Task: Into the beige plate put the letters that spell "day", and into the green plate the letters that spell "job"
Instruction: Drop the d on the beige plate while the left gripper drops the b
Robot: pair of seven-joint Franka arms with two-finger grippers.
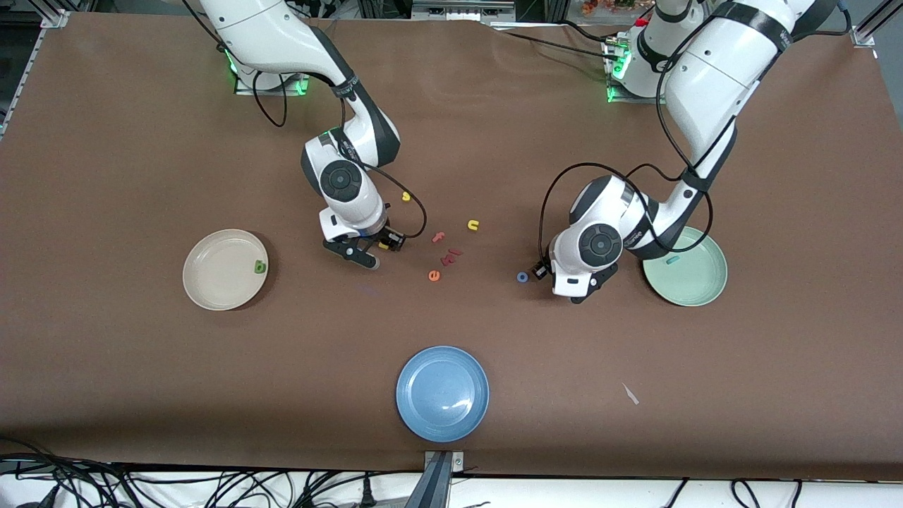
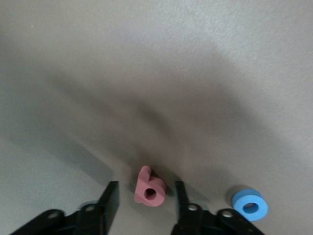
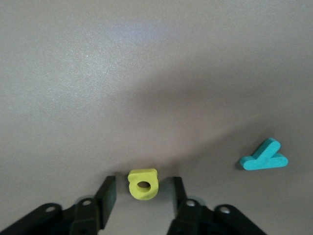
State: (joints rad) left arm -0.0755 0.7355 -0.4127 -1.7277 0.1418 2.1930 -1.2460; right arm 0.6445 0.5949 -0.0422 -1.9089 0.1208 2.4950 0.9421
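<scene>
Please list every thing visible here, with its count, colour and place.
beige plate: one, cream, toward the right arm's end
letter d: one, green, in the beige plate
green plate: one, mint, toward the left arm's end
letter j: one, teal, in the green plate
blue plate: one, blue, nearest the front camera
letter a: one, yellow, on the table
letter y: one, teal, beside letter a
letter b: one, salmon, on the table
letter o: one, blue, beside letter b
spare letters: six, yellow, red, orange, mid-table
paper scrap: one, white, nearer the camera than the green plate
right end effector: one, black, open around letter a
left end effector: one, black, open around letter b
</scene>
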